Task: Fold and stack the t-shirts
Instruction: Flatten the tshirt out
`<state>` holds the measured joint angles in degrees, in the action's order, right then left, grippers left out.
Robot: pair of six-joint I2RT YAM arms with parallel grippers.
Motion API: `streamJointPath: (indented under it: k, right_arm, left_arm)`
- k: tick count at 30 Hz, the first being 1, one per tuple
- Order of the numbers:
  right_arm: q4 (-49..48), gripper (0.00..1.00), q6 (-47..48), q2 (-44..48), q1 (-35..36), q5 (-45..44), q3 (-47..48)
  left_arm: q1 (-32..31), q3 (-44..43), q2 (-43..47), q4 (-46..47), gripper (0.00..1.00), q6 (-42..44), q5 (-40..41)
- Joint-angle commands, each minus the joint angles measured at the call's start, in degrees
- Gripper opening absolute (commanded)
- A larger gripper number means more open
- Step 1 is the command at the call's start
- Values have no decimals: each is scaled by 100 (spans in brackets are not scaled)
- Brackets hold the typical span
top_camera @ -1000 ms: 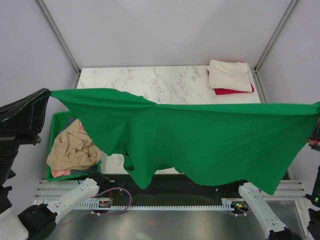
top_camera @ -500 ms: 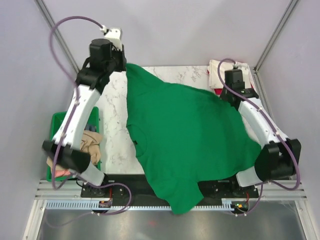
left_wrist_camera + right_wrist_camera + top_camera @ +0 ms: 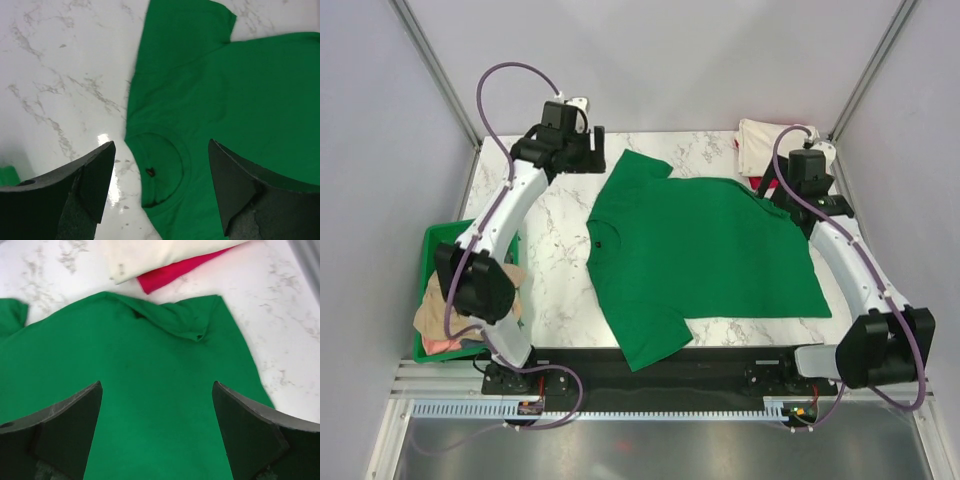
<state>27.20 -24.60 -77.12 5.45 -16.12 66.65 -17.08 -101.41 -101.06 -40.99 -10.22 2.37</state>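
Marble tabletop (image 3: 545, 270) lies beneath both my arms, and the green t-shirt (image 3: 700, 250) is spread flat on it. My left gripper (image 3: 161, 145) hovers above its collar, jaws apart and empty. My right gripper (image 3: 157, 385), fingers also spread, hangs over a rumpled hem corner — just beyond it the cream-white t-shirt (image 3: 150, 252) sits on the red t-shirt (image 3: 175, 272).

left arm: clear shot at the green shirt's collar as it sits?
Probably yes. The left gripper hovers open over the collar of the green t-shirt, which lies flat on the marble table with nothing on top of it.
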Motion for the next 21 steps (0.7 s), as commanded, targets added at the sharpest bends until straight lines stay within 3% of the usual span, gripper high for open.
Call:
streamJointPath:
  k: [1, 5, 10, 16, 21]
  right_arm:
    - [-592, 98, -36, 347, 0, 992, -572]
    - [-1251, 97, -220, -81, 34, 2295, -961]
    - [-1630, 95, -265, -926, 403, 2720, -777]
    - [-1735, 95, -501, -1770, 1054, 2219, -837]
    - [-2104, 95, -844, -2087, 1414, 2087, -1215]
  left_arm:
    - [-348, 734, 639, 319, 82, -988, 123]
    - [-647, 2392, 833, 1372, 81, -1745, -200]
    - [-1059, 3407, 386, 2419, 77, -2221, -483]
    - [-1315, 4092, 113, 2474, 75, -2309, -246]
    - [-1061, 4242, -72, 1736, 73, -2397, 720]
